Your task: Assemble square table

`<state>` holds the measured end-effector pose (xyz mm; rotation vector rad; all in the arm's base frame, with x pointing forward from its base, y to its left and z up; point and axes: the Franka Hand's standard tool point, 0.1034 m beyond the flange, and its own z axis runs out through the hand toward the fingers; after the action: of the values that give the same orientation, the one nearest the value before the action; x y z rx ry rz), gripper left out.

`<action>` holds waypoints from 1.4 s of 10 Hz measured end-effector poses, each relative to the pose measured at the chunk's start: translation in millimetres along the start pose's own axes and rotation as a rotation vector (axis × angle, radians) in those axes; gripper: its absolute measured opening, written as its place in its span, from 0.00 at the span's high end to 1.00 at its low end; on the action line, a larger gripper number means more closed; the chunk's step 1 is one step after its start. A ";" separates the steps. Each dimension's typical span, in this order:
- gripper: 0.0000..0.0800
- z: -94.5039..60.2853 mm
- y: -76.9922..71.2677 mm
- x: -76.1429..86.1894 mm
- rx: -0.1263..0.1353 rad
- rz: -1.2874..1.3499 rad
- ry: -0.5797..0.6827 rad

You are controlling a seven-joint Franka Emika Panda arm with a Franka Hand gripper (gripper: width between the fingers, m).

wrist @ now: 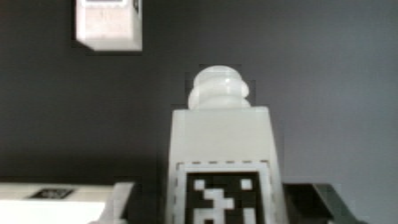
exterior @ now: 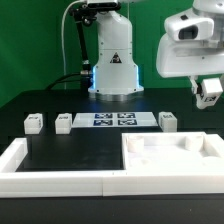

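My gripper (exterior: 208, 96) hangs high at the exterior view's right, shut on a white table leg (exterior: 209, 91) held well above the table. In the wrist view that leg (wrist: 222, 135) fills the middle, its tag facing the camera and a rounded knob at its far end, with the dark fingers (wrist: 306, 205) at its sides. The white square slab (exterior: 171, 156) lies at the front right inside the border wall. Three more legs stand on the black table: two at the left (exterior: 33, 122) (exterior: 63, 121) and one at the right (exterior: 167, 120). Two legs show in the wrist view.
The marker board (exterior: 112, 120) lies in front of the robot base (exterior: 115, 62). The low white border wall (exterior: 60, 181) runs along the front and left. A white tagged piece (wrist: 54, 196) shows at the wrist view's edge; it is another leg.
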<state>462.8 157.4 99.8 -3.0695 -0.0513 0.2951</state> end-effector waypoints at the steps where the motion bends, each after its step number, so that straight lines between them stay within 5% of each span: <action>1: 0.64 1.3 -1.1 0.8 0.005 -0.004 0.049; 4: 0.64 5.8 -1.6 6.9 0.032 -0.029 0.253; 7: 0.64 -16.9 9.0 32.4 0.050 -0.044 0.430; 10: 0.64 -12.6 3.7 28.6 0.070 -0.058 0.559; 14: 0.64 -14.3 15.4 41.0 0.036 -0.131 0.567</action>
<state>506.2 142.8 105.1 -2.9673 -0.2137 -0.5701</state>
